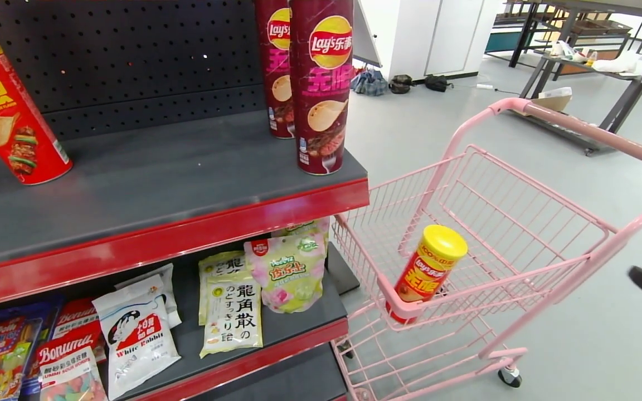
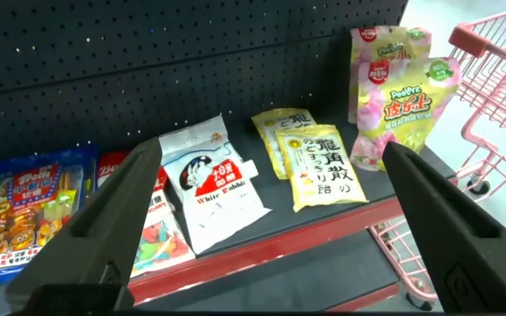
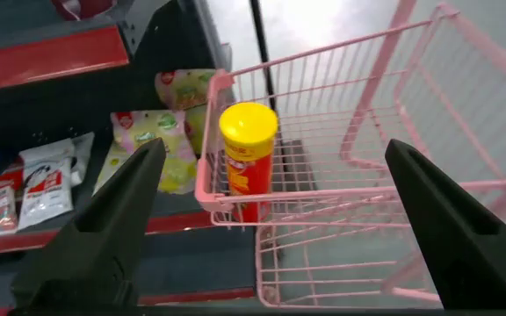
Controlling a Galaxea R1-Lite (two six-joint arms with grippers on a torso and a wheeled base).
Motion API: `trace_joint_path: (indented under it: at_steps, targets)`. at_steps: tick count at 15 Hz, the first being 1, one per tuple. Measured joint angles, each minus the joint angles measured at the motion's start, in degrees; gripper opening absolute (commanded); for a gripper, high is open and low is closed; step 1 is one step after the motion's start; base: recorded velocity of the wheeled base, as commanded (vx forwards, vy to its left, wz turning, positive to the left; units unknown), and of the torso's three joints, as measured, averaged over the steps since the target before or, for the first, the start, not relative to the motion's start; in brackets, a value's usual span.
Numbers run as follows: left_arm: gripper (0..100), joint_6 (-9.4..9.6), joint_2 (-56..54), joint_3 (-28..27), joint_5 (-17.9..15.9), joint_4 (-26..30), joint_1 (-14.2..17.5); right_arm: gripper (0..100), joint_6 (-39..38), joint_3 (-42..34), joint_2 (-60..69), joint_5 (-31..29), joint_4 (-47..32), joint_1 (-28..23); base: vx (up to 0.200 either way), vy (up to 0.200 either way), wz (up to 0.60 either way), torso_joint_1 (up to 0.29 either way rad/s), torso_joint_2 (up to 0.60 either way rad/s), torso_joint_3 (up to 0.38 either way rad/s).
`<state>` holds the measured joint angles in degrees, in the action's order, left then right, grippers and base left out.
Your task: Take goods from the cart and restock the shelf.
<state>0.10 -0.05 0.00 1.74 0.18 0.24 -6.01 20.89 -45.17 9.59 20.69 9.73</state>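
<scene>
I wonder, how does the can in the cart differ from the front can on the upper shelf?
The cart can is red with a yellow lid; the front shelf can is dark maroon. The cart can stands in the pink cart; the front shelf can stands at the upper shelf edge. Both are upright chip tubes.

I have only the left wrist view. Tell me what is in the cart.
Observer: One yellow-lidded chip can stands upright in the pink cart, in the corner nearest the shelf.
Operator: Report the right pincer.
Observer: The right pincer is open and apart from the can.
Operator: Describe the upper shelf.
Observer: On the upper shelf, two dark red cans stand at the right end and a red can toward the left, with bare board between them.
</scene>
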Motion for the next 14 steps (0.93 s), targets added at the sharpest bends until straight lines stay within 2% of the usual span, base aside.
trace_joint_path:
  at_steps: [2, 4, 7, 9, 14]
  targets:
    - [100, 0.00, 0.00, 0.00, 0.00, -0.02, 0.00, 100, -0.94, -3.29, -12.58, 1.29, 13.08, 2.86, 0.000, 0.000, 0.00, 0.000, 0.00, 0.000]
    - [100, 0.00, 0.00, 0.00, 0.00, -0.02, 0.00, 100, -1.71, -6.13, -23.91, 3.35, 22.70, 4.83, 0.000, 0.000, 0.00, 0.000, 0.00, 0.000]
    - [100, 0.00, 0.00, 0.00, -0.02, -0.02, 0.00, 100, -2.22, -7.92, -36.74, 5.92, 31.48, 6.41, 0.000, 0.000, 0.00, 0.000, 0.00, 0.000]
    - [100, -0.02, 0.00, 0.00, 0.00, 0.00, -0.02, 100, -2.35, -7.58, -42.20, 6.35, 34.11, 6.73, 0.000, 0.000, 0.00, 0.000, 0.00, 0.000]
    - [100, -0.02, 0.00, 0.00, 0.00, 0.00, -0.02, 100, -2.33, -4.67, -49.74, 7.86, 34.99, 6.58, 0.000, 0.000, 0.00, 0.000, 0.00, 0.000]
